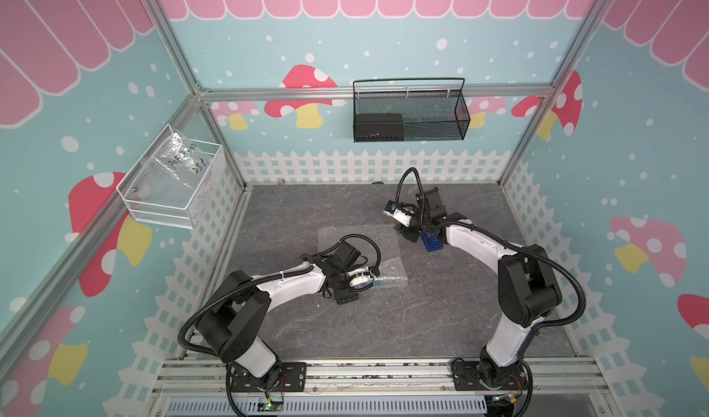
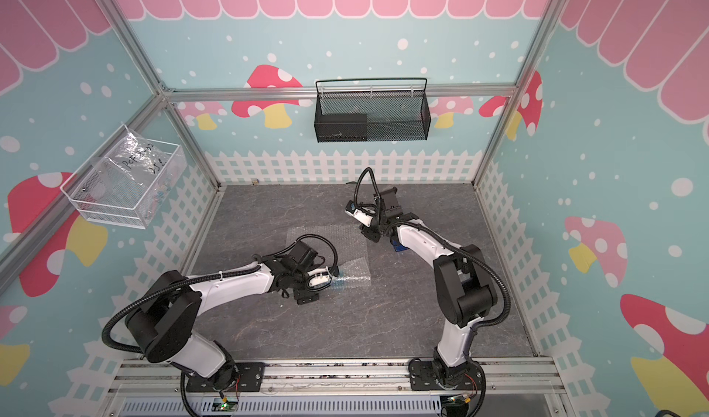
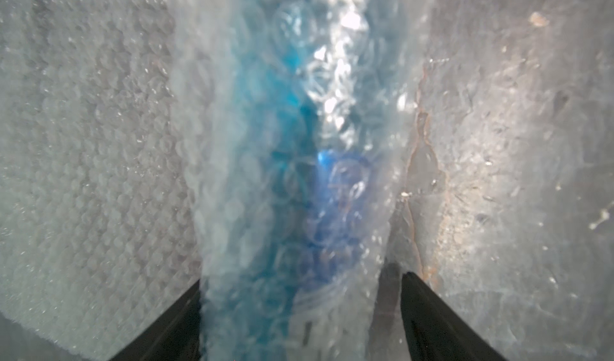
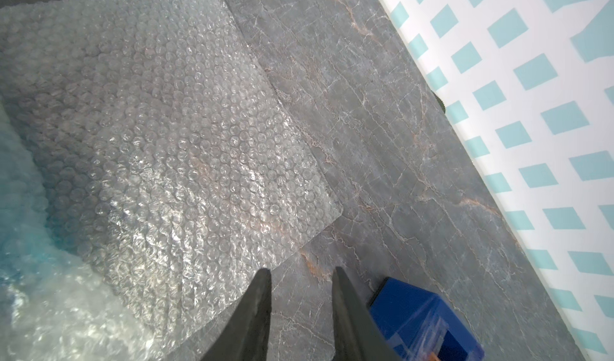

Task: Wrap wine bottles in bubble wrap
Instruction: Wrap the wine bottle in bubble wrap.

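The blue wine bottle (image 3: 282,176) lies on the table rolled inside the near end of the bubble wrap (image 1: 360,238), showing only as a blue tint (image 1: 378,280) in both top views (image 2: 337,280). My left gripper (image 3: 301,276) straddles this wrapped bundle. One of its fingers rests against the wrap, the other stands a little off it, so the jaws are open. The rest of the bubble wrap (image 4: 172,120) lies flat on the table. My right gripper (image 4: 301,271) hovers open and empty over bare table just past the sheet's corner.
A dark-blue tape dispenser (image 4: 422,319) stands on the table right beside my right gripper (image 1: 407,236). A black mesh basket (image 1: 410,115) hangs on the back wall. A white wire basket (image 1: 172,188) holding a plastic bag hangs on the left wall.
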